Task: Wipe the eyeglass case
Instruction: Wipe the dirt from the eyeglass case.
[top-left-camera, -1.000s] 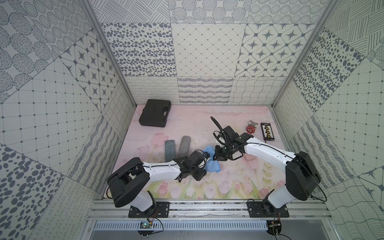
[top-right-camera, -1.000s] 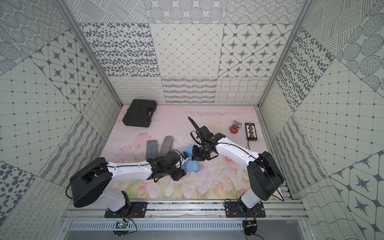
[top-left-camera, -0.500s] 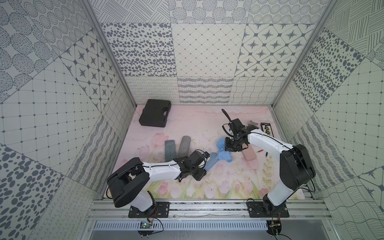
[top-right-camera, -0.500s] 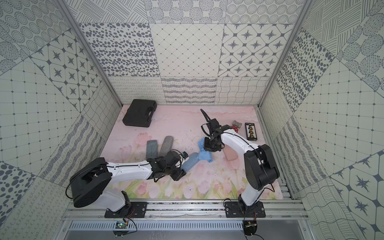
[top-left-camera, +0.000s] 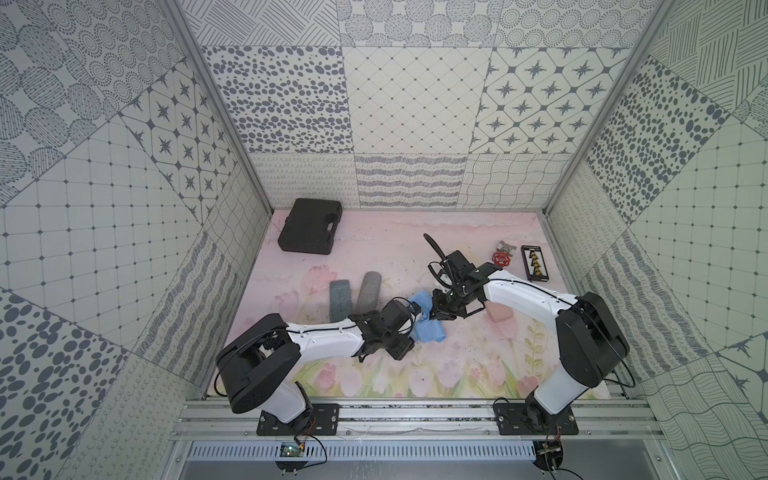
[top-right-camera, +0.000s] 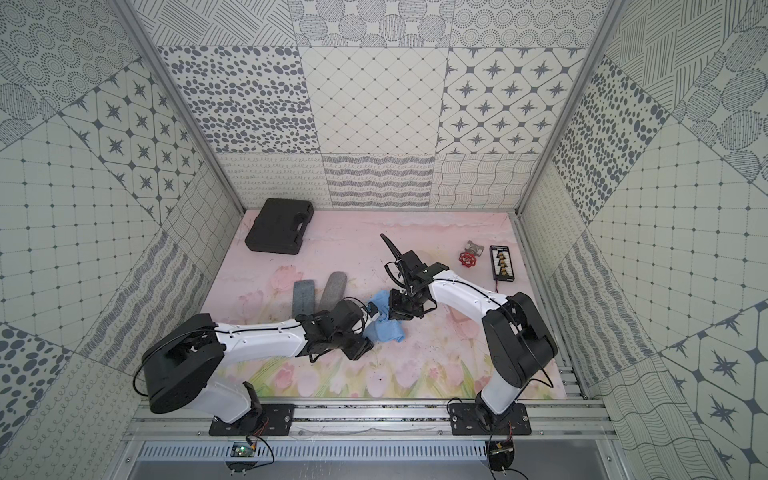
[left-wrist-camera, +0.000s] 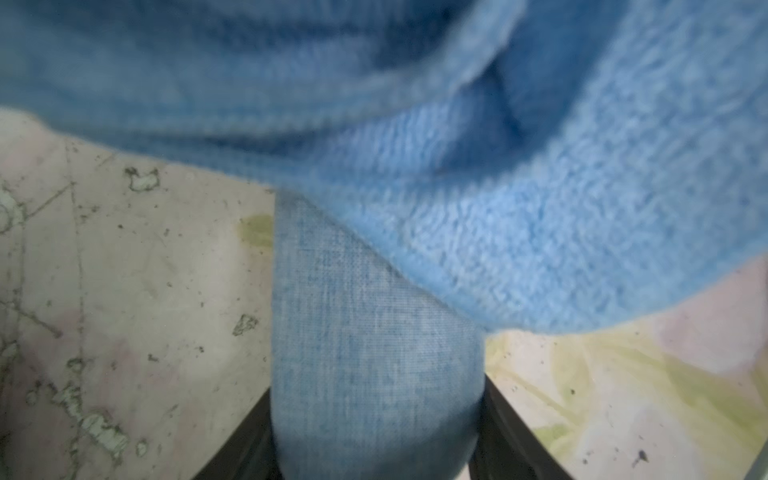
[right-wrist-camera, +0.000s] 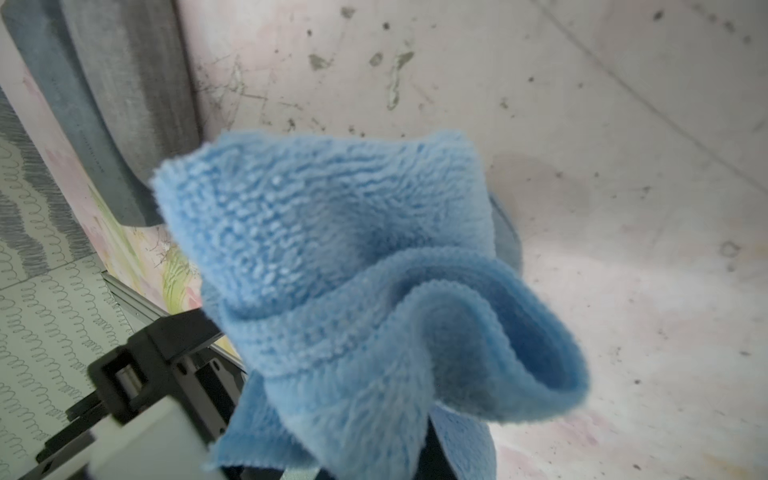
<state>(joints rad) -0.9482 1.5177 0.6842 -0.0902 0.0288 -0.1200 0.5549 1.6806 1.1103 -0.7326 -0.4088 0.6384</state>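
Right gripper (top-left-camera: 437, 312) has swung back left and nearer since half a second ago, bringing the cloth (top-left-camera: 419, 300) over the case (left-wrist-camera: 374, 374) again. At far left a black box (top-left-camera: 309, 226) lies on the mat (top-left-camera: 457, 374). Nearer, two grey pads (top-left-camera: 340, 300) lie side by side. Just right of them, mid-mat, the left gripper (top-left-camera: 409, 327) is clamped on one end of the case. In the left wrist view the case juts out between the jaws, its other end hidden under the cloth. The right gripper, close beside, is closed on a bunch of cloth. At far right sit a red valve (top-left-camera: 502, 258) and a black board (top-left-camera: 535, 262).
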